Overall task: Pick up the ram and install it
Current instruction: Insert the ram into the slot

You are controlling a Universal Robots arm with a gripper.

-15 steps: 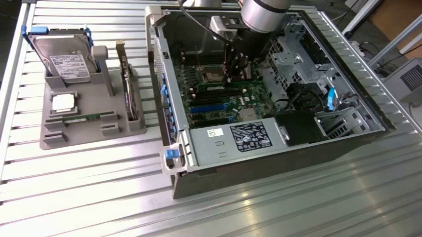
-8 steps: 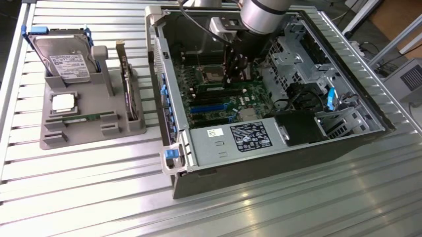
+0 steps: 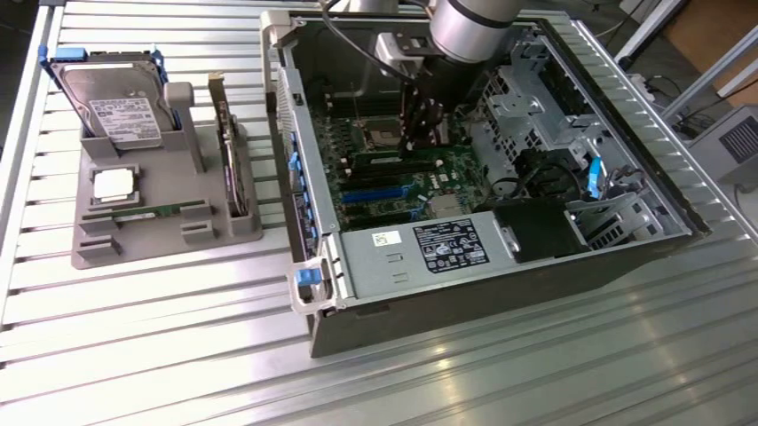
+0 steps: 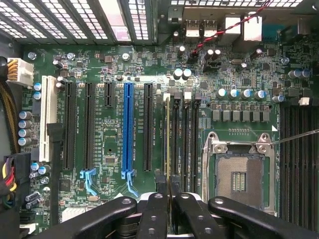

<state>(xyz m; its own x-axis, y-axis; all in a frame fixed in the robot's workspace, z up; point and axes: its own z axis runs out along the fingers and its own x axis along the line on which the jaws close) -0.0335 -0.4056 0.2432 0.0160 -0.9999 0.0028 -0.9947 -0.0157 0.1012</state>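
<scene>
Now at the insertion step: the pincer (image 4: pixel 169 211) is inside the open computer case (image 3: pixel 326 257), fingers closed on the ram (image 4: pixel 171 144), which stands on edge directly ahead of the fingertips, over the memory slots (image 4: pixel 184 144) of the motherboard (image 4: pixel 109 64), beside the empty CPU socket (image 4: pixel 239 174). Judged next need: a straight, even push with the stick kept square to its slot until seated; whether it is already seated cannot be told. Case sits on a ribbed metal table (image 3: pixel 166 355), with a grey parts holder (image 3: pixel 142 226) well off to the exterior view's left
</scene>
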